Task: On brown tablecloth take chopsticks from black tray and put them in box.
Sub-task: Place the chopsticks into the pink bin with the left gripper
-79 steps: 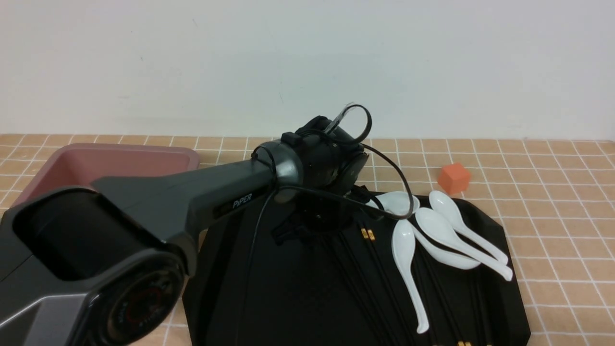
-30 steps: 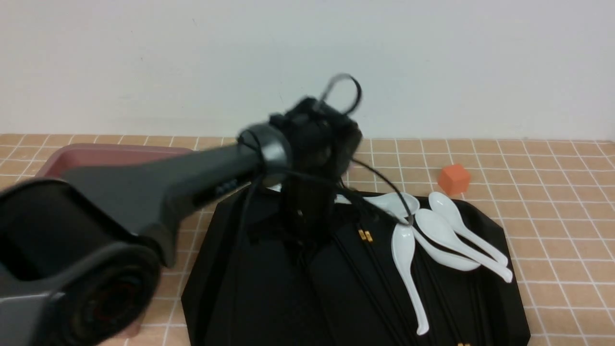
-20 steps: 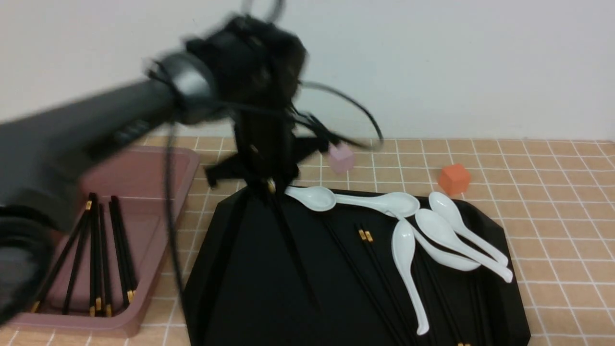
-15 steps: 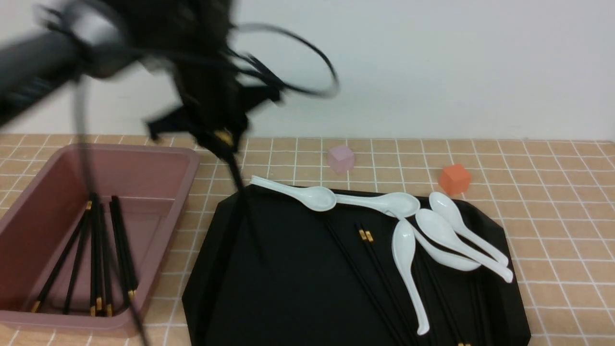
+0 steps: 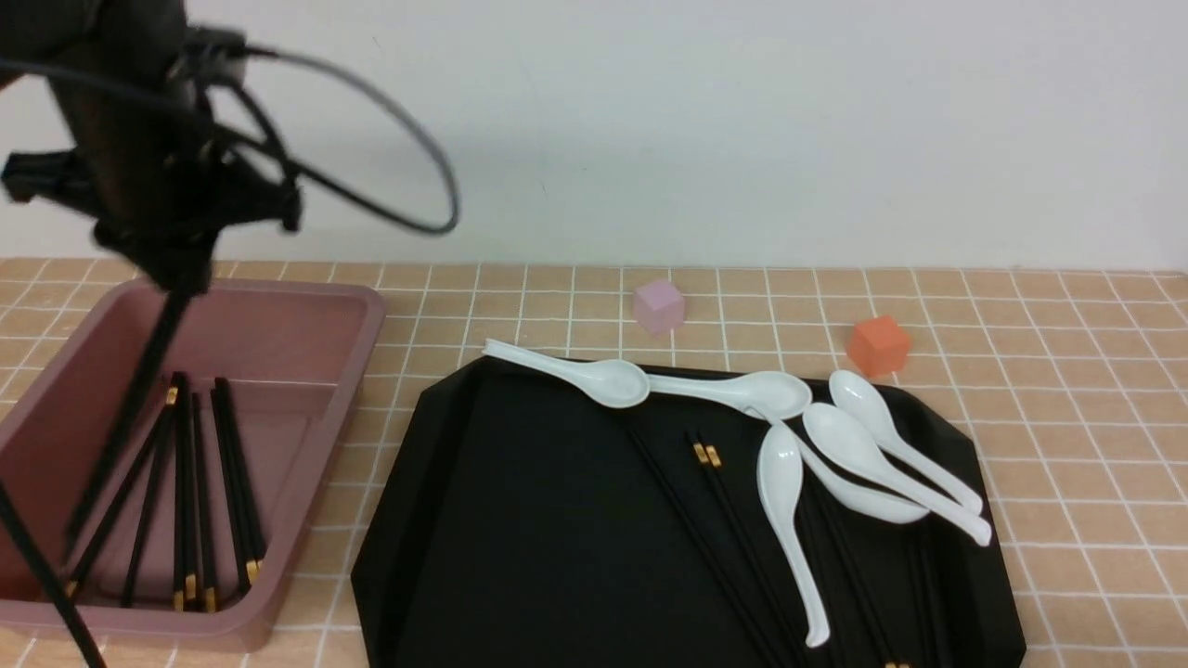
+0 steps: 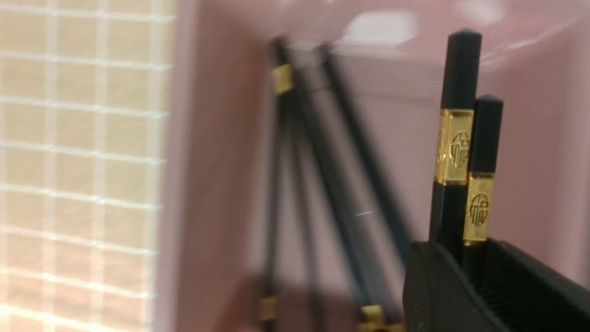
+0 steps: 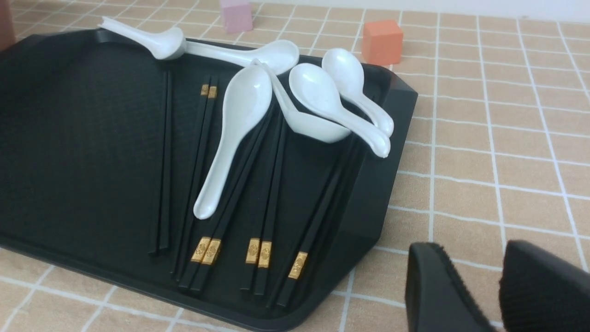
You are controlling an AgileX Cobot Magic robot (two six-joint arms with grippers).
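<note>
My left gripper hangs over the pink-brown box, shut on two black chopsticks that slant down into it. In the left wrist view the gripper clamps them just below their gold bands, above the box's floor. Several chopsticks lie in the box. More chopsticks lie on the black tray, partly under white spoons; they also show in the right wrist view. My right gripper is narrowly open and empty, over the brown tablecloth beside the tray.
Several white spoons lie across the tray's far right part. A pink cube and an orange cube stand on the cloth behind the tray. A white wall closes the back.
My left arm has risen from the tray with the chopsticks and swung left to above the box. The tray, spoons and cubes have not moved.
</note>
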